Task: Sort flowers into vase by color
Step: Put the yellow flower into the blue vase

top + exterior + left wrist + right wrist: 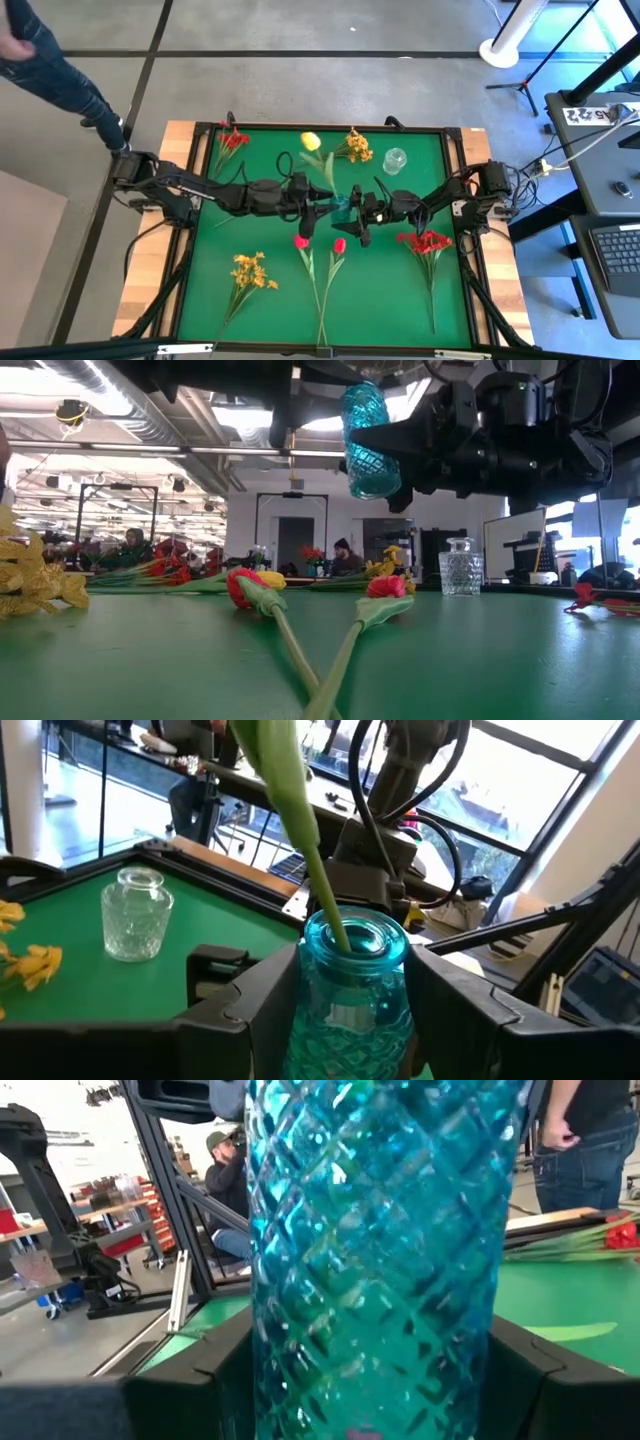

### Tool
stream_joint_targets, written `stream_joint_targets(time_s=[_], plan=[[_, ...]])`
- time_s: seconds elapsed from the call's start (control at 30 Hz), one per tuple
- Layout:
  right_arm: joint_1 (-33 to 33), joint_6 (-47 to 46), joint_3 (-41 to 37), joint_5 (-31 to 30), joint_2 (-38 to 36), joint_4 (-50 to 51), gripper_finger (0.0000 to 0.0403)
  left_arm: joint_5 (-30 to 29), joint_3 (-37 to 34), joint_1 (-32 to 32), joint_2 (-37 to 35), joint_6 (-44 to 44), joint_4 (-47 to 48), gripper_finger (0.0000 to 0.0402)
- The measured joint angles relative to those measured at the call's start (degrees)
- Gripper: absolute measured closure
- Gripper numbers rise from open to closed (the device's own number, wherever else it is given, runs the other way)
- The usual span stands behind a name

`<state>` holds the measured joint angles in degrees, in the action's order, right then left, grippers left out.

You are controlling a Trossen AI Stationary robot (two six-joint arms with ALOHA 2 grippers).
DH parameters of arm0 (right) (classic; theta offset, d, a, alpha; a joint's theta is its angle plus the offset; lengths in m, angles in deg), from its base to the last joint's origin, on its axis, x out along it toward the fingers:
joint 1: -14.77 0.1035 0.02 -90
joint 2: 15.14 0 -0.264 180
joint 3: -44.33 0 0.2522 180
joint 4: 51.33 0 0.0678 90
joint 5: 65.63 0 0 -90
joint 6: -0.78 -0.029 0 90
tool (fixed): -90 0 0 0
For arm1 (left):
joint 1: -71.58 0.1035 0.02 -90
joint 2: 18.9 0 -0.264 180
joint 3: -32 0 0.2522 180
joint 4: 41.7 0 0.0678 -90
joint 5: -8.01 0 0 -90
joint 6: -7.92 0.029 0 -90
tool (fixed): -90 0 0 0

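Felt, green, covers the desk [380,290]. Above its middle, the right gripper's [352,207] fingers [560,1380] clasp a teal vase [371,440] in the air. The left gripper's [318,203] fingers grasp a yellow tulip [311,141], stem in the vase's mouth. Other flowers [251,272] lie around. A clear jar [395,160] stands beyond. People [343,556] sit in the room behind.

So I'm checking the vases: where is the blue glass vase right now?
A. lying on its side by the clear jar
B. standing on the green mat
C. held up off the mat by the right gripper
C: the right gripper holds the blue vase in the air above the green mat, clear of the tulips below.
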<state>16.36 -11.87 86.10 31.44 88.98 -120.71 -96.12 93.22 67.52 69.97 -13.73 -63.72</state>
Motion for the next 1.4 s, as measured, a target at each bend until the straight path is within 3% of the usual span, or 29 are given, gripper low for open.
stream_joint_targets(time_s=[0.2, 0.37, 0.53, 0.87, 1.2, 1.4], plan=[[0.0, 0.07, 0.11, -0.08, 0.0, 0.91, 0.0155, 0.57, -0.09, 0.1, 0.71, 1.29, -1.09, 0.0228], [0.02, -0.02, 0.14, -0.66, 0.0, 1.28, 0.0155, 1.88, -0.09, -0.14, 0.71, 3.05, -0.72, 0.0261], [0.04, 1.29, 2.11, -3.43, -0.02, 10.06, 0.0155, 1.55, -0.26, -0.3, 0.91, 3.5, 2.23, 0.0286], [-0.06, 8.48, 11.19, -7.61, -0.04, 27.8, 0.0156, 0.88, -0.26, -0.34, 0.45, 2.07, 8.48, 0.0289], [-0.11, 11.77, 10.84, -15.98, 0.07, 34.86, 0.0156, -2.73, 0.0, -0.67, 0.82, 1.9, 14.25, 0.0281], [-0.39, 11.61, 10.88, -17.61, 2.93, 33.22, 0.0156, -5.64, -0.09, -0.78, 0.71, -0.01, 17.99, 0.0284]])
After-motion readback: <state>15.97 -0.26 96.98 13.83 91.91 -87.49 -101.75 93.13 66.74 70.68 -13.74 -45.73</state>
